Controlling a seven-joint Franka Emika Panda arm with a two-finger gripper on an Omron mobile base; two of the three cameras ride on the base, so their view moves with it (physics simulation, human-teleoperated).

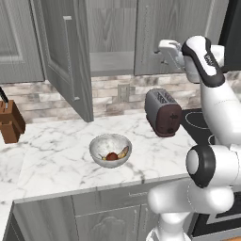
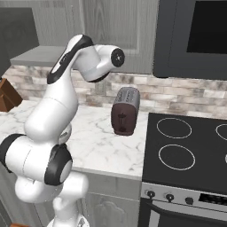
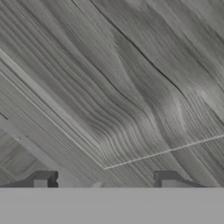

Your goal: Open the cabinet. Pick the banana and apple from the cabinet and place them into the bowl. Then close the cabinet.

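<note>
Left base view: cabinet left door swung wide, edge toward the room, long axis upright; banana and apple already lie in the bowl on the worktop, so likely only closing remains. Right base view: arm raised toward the right door. Hand view: hand with fingers apart, gripping nothing, facing wood grain close up.

cabinet: grey, left door standing open | bowl: sitting on the near counter | banana, apple: lying inside bowl
</note>
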